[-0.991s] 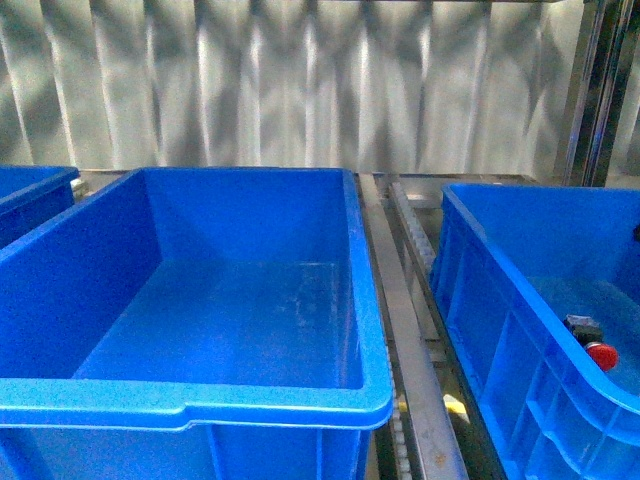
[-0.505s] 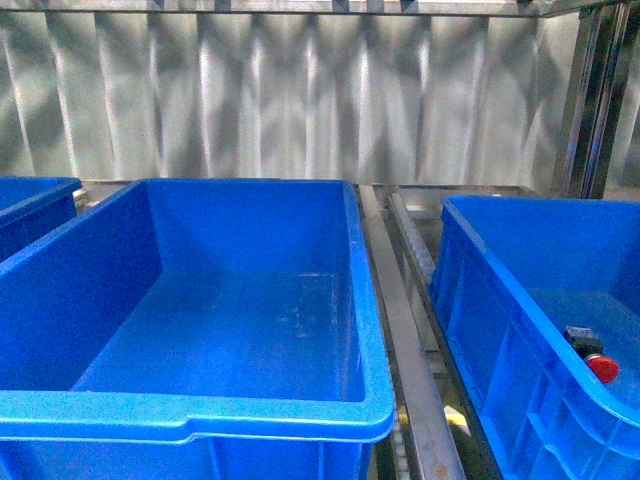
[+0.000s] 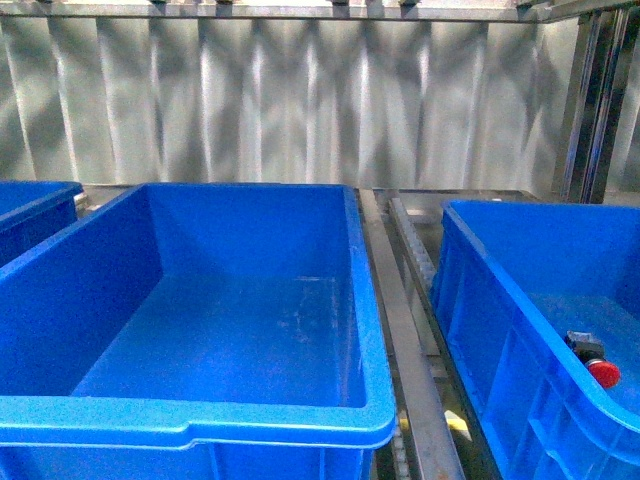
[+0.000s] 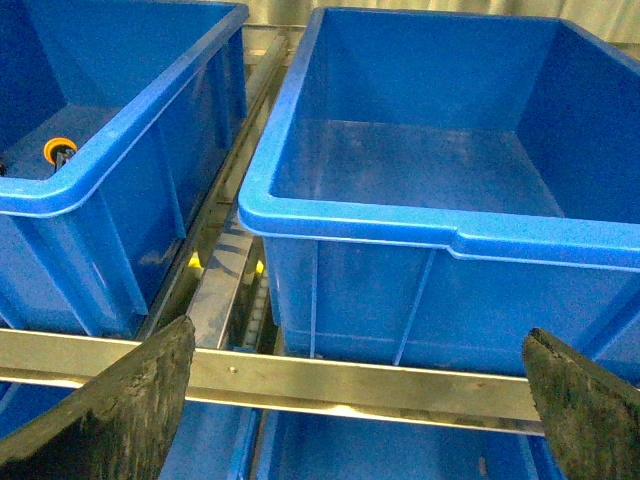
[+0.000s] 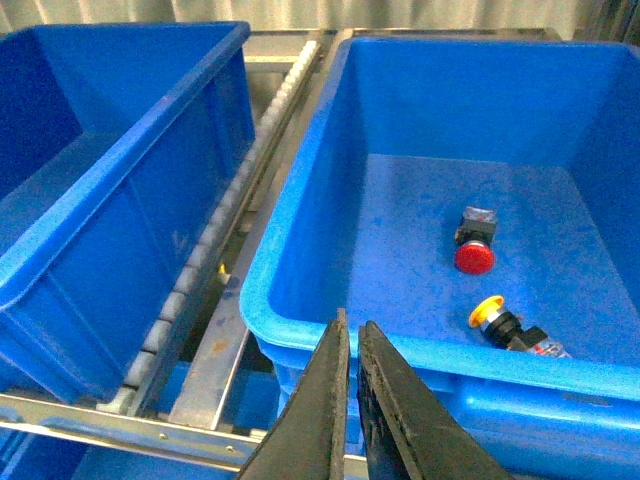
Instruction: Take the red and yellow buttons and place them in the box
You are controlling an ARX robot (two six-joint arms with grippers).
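Blue bins sit on a steel roller rack (image 3: 400, 330), corrugated metal wall (image 3: 300, 100) behind. Right bin (image 5: 300, 250) holds red button (image 5: 474, 256) and yellow button (image 5: 490, 310); centre box (image 3: 200, 410) empty. Left gripper (image 4: 355, 395) spread wide, right gripper (image 5: 352, 345) pressed together, both empty.

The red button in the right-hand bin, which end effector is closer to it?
Right. The right end effector hangs at the rim of the bin holding the red button; the left end effector faces other bins, the red button unseen there.

red button (image 5: 474, 256) and yellow button (image 5: 489, 310) lie in right bin; middle box (image 3: 372, 300) empty.
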